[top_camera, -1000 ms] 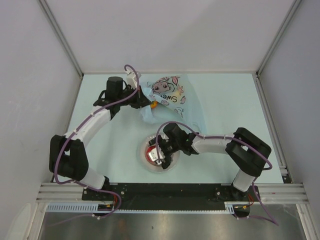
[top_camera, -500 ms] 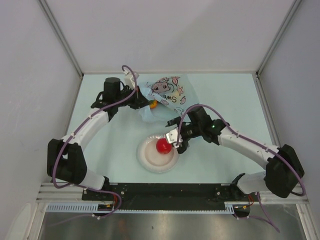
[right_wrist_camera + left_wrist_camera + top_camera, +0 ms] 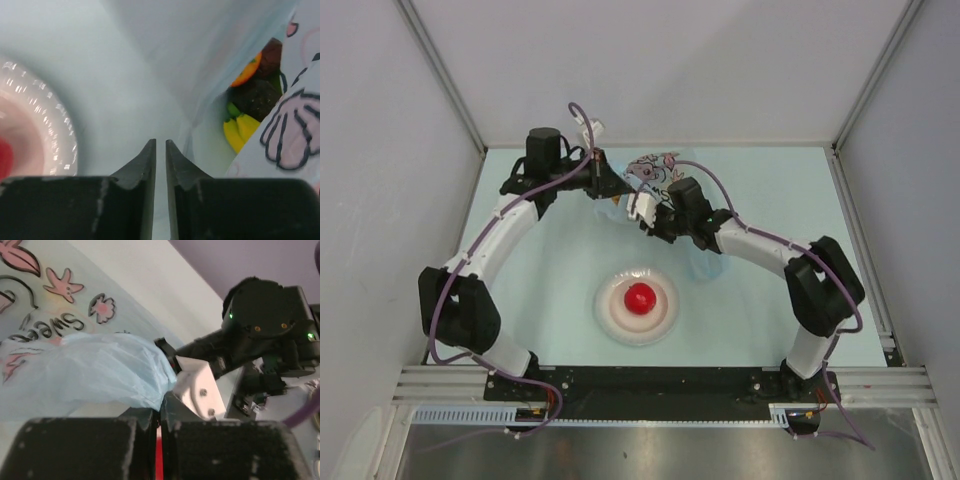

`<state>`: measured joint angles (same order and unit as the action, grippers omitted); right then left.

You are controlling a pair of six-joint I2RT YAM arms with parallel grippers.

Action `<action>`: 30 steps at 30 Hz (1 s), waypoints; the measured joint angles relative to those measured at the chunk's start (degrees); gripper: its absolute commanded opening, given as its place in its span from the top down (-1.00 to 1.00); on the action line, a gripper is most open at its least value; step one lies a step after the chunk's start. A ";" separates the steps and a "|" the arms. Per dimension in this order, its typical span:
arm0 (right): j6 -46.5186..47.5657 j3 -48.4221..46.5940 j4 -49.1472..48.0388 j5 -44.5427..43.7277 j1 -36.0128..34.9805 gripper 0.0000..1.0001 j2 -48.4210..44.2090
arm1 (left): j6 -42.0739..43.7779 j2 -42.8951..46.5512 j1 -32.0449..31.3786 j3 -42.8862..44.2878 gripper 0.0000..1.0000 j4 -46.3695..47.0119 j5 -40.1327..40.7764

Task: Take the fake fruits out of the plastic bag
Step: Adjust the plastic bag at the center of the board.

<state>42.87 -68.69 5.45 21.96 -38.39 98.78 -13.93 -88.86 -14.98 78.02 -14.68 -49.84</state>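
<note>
- Plastic bag [image 3: 660,170] is at the middle of the far edge of the tabletop [image 3: 540,300]. Its printed panel is raised, and a crumpled light-blue tail trails toward the near-right.
- Long axis of the bag runs diagonally, from the far edge toward the near-right corner. Its mouth opens toward the near-left, facing both grippers.
- Inside the mouth, the right wrist view shows a yellow banana [image 3: 240,131] lowest. A dark purple fruit [image 3: 257,95] lies above it, and an orange fruit [image 3: 247,74] sits at the upper lip. Which way the banana's length runs cannot be told.
- Red apple [image 3: 640,297] lies at the centre of the white plate [image 3: 665,322]. The plate is midway along the near edge, well apart from the bag.
- Left arm [image 3: 505,235] arches from the near-left corner up the left side, then bends toward the far edge.
- Left gripper [image 3: 160,412] has its jaws clenched on a fold of the bag's light-blue rim, holding that rim up.
- Right arm [image 3: 760,245] rises from the near-right corner, and its forearm reaches left toward the far-edge centre.
- Right gripper [image 3: 160,145] is just in front of the bag's mouth. Its jaws are drawn together to a thin slit, with nothing between them.
</note>
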 measured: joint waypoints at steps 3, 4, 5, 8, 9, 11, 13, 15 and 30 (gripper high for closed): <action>-6.67 -5.75 -0.46 -1.84 0.24 0.56 4.59 | 2.58 -0.17 0.17 2.34 0.99 -0.90 1.01; -8.85 -7.50 0.33 -1.57 0.24 0.48 5.38 | 3.61 -0.17 0.61 2.82 0.99 -1.01 1.62; -10.56 -8.66 1.01 -1.42 0.37 0.29 5.66 | 4.68 -0.17 0.81 3.13 0.99 -1.07 2.19; -15.19 -11.10 2.36 -0.37 1.90 0.00 5.68 | 6.75 -0.22 0.24 3.15 0.99 -4.20 1.57; -16.74 -11.91 2.60 0.04 2.45 -0.04 5.68 | 7.48 -0.31 -0.44 3.15 0.99 -5.57 1.33; -19.52 -12.66 3.28 0.92 4.07 -0.11 5.66 | 8.76 -0.48 -1.62 3.17 0.99 -7.78 0.90; -22.12 -13.11 4.70 2.16 5.64 -0.06 5.66 | 10.36 -0.83 -2.23 3.50 0.99 -9.92 0.37; -23.82 -13.22 6.29 3.10 6.75 -0.01 5.66 | 12.41 -2.05 -2.43 5.29 0.99 -12.74 -0.13; -24.83 -12.61 7.37 -8.83 10.86 -0.52 5.64 | 19.96 -6.43 -2.21 12.90 0.99 -25.62 -2.97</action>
<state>18.04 -81.30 12.82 13.13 -27.53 104.42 6.02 -95.29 -17.19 90.91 -40.29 -52.82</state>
